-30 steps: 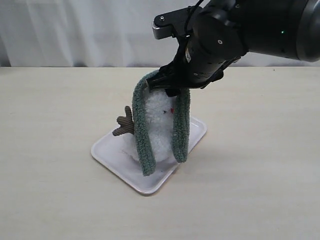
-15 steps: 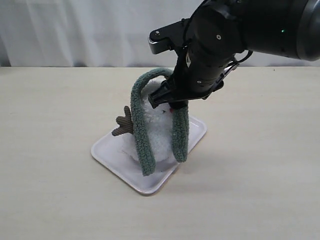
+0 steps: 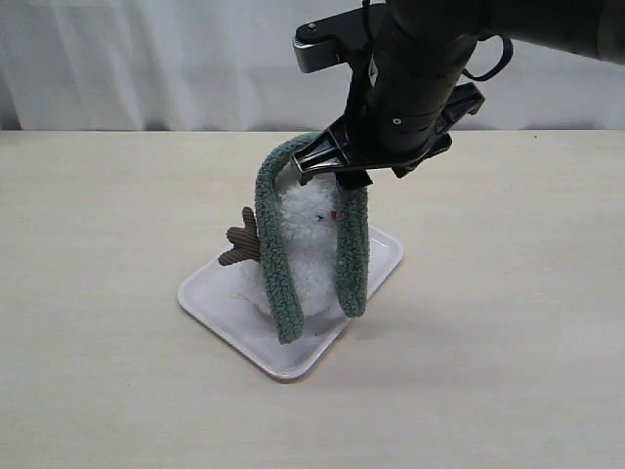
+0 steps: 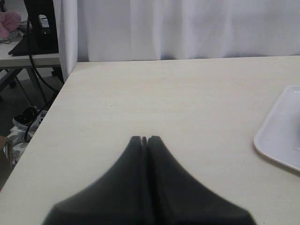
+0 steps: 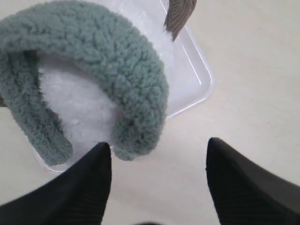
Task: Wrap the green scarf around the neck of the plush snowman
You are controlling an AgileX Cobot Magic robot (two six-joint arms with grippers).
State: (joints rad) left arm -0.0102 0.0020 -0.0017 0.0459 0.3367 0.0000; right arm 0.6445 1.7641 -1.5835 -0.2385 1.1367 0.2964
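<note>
Two ends of the scarf (image 3: 274, 256) dangle down the snowman (image 3: 309, 223), loop draped over its head, unwrapped. Right claw (image 5: 159, 143) hovers above, jaws wide, holding nothing; left claw (image 4: 146, 139) is pinched shut, empty. Danger: a clumsy grab tips the snowman off the tray (image 3: 209, 294).

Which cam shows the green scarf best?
Exterior view: the whole green scarf arches over the plush snowman, both ends hanging toward the white tray. Right wrist view sees it from above, foreshortened; left wrist view shows none of it.
</note>
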